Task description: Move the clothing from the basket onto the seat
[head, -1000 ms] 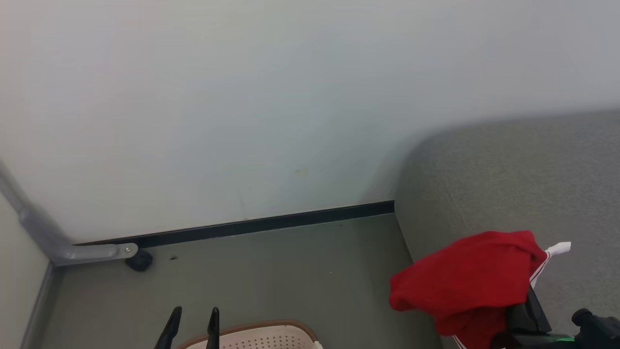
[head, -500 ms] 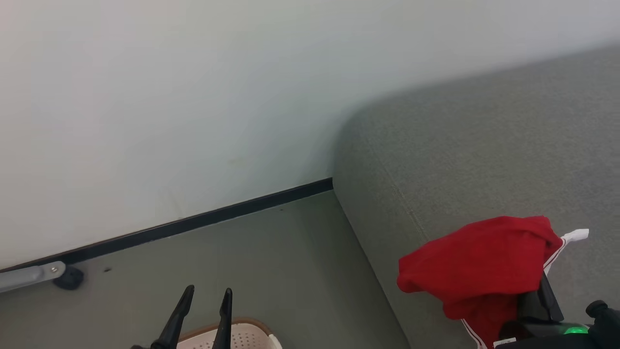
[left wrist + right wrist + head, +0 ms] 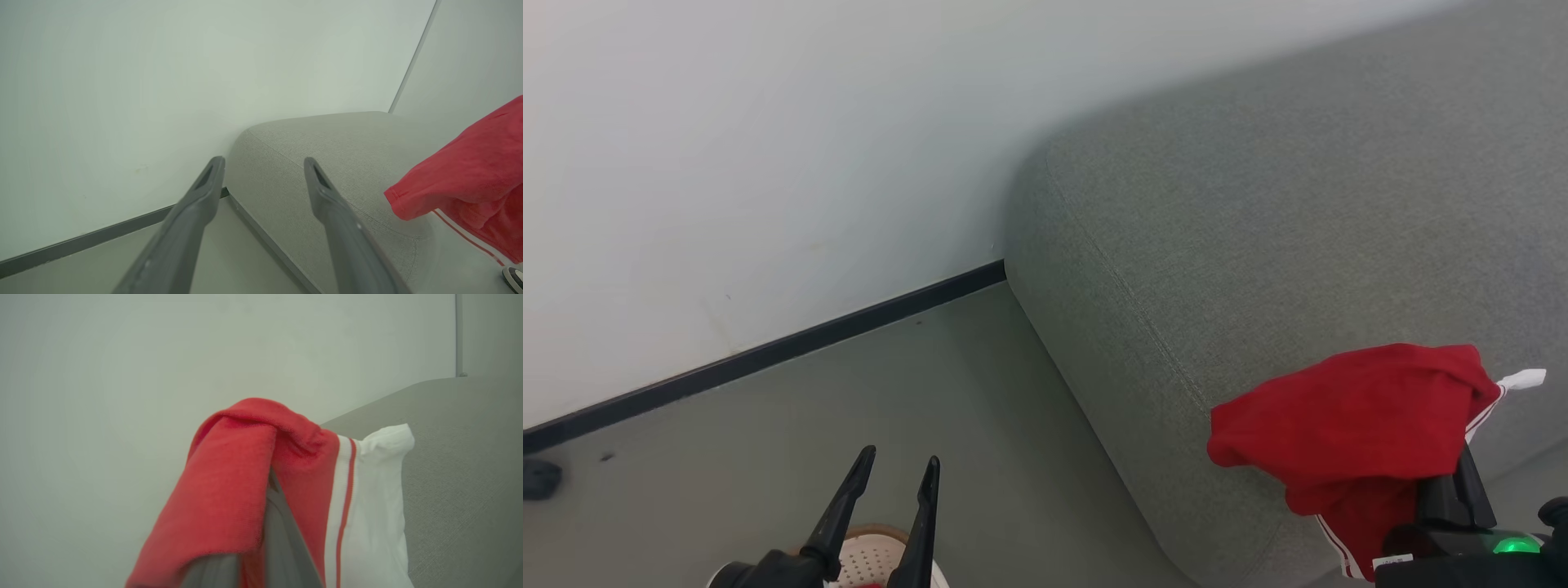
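A red piece of clothing (image 3: 1347,416) with white stripe trim hangs bunched over my right gripper (image 3: 1462,483), which is shut on it at the lower right. It is held above the front edge of the grey seat (image 3: 1258,245). From the right wrist, the clothing (image 3: 229,490) drapes over the right gripper (image 3: 270,486) and hides its fingertips, with the seat (image 3: 461,457) behind. My left gripper (image 3: 902,457) is open and empty above a sliver of the basket (image 3: 870,555). Along the left gripper (image 3: 264,163) I see the seat (image 3: 339,155) and the clothing (image 3: 470,171).
A pale wall with a black baseboard (image 3: 768,355) runs behind the grey-green floor (image 3: 727,457). The seat's left side meets the wall at the corner. A dark caster (image 3: 535,478) sits at the far left by the baseboard.
The head view has swung to the right: the seat takes up more of it and the basket has slid left along the bottom edge. Both grippers keep their states.
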You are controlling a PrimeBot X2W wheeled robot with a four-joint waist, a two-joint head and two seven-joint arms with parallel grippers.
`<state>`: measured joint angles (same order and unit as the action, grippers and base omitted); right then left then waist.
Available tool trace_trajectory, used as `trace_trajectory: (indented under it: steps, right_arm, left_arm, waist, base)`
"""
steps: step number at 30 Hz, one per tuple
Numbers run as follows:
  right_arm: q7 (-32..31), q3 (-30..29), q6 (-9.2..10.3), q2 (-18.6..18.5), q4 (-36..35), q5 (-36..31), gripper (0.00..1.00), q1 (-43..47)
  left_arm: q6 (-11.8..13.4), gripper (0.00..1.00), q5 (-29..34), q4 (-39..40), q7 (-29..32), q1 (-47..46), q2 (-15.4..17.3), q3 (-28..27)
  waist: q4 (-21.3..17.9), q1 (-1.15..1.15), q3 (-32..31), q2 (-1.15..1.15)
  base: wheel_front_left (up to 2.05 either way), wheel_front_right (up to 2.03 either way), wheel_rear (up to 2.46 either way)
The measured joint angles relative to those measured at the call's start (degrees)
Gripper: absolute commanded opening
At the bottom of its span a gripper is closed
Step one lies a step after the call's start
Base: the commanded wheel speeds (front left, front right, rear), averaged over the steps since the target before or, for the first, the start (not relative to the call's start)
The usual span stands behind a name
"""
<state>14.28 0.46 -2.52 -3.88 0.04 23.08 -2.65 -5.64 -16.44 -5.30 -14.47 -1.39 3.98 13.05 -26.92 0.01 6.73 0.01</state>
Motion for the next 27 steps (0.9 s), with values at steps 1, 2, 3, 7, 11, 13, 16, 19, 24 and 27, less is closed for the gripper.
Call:
trace_trajectory:
  steps: [1, 2, 3, 7, 11, 13, 16, 19, 24, 27]
  right_arm:
    - [0.0, -0.24, 0.0, 0.18, -0.1, -0.15, 0.0, 0.03]
    - [0.0, -0.51, 0.01, 0.32, -0.2, -0.29, 0.0, 0.04]
    - [0.0, -0.76, 0.01, 0.36, -0.25, -0.45, 0.0, 0.1]
    - [0.0, -1.04, 0.0, 0.45, -0.89, -0.46, 0.0, 0.37]
    - [0.0, -1.49, 0.0, 0.82, -1.43, -0.85, 0.0, 0.82]
    - [0.0, -1.69, 0.0, 0.96, -1.45, -0.96, 0.0, 0.83]
    - [0.0, -2.02, 0.0, 1.09, -1.52, -0.98, 0.0, 0.82]
    - [0.0, -2.57, 0.0, 1.23, -1.49, -1.13, 0.0, 0.8]
    - [0.0, -5.8, 0.09, 1.29, -1.52, -1.21, 0.0, 0.36]
    - [0.0, -8.26, 0.77, 1.3, -1.57, -1.21, 0.0, -0.68]
  left_arm:
    - [-0.05, 1.0, 0.08, -0.29, 0.0, -0.31, 0.01, 0.16]
    - [-0.4, 1.0, 0.2, -0.64, 0.0, -0.62, 0.01, 0.3]
    - [-0.43, 1.0, 0.4, -0.88, 0.0, -0.79, 0.0, 0.4]
    - [-0.44, 1.0, 0.43, -0.94, 0.0, -0.8, -0.03, 0.44]
    - [-0.51, 1.0, 0.49, -1.1, 0.0, -0.97, -0.03, 0.51]
    - [-0.94, 1.0, 0.51, -1.47, 0.0, -1.51, -0.03, 0.53]
    - [-0.94, 1.0, 0.65, -1.58, 0.0, -2.01, -0.04, 0.55]
    - [-0.97, 1.0, 1.04, -1.65, 0.0, -2.01, -0.03, 0.52]
    - [-0.99, 1.0, 1.91, -1.31, 0.0, -1.93, 0.08, 0.12]
    - [-0.99, 1.0, 2.02, -0.52, 0.0, -1.87, 0.15, -0.01]
  waist:
    - [-0.21, 0.0, 0.32, 0.0]
    - [-0.38, 0.0, 0.59, 0.0]
    - [-0.52, 0.0, 0.84, 0.0]
    - [-0.8, 0.0, 1.49, 0.0]
    - [-0.99, 0.0, 2.43, 0.0]
    - [-1.02, 0.0, 2.8, 0.0]
    - [-1.0, 0.0, 3.22, 0.0]
    - [-0.91, 0.0, 3.43, 0.0]
    - [-0.91, 0.0, 4.05, 0.0]
    - [-0.98, 0.0, 4.7, 0.0]
  base:
    - [0.0, 0.0, 0.0]
    - [0.0, 0.0, 0.0]
    - [0.0, 0.0, 0.0]
    - [0.0, 0.0, 0.0]
    - [0.0, 0.0, 0.0]
    - [0.0, 0.0, 0.0]
    - [0.0, 0.0, 0.0]
    - [0.0, 0.0, 0.0]
    - [0.0, 0.0, 0.0]
    - [0.0, 0.0, 0.0]
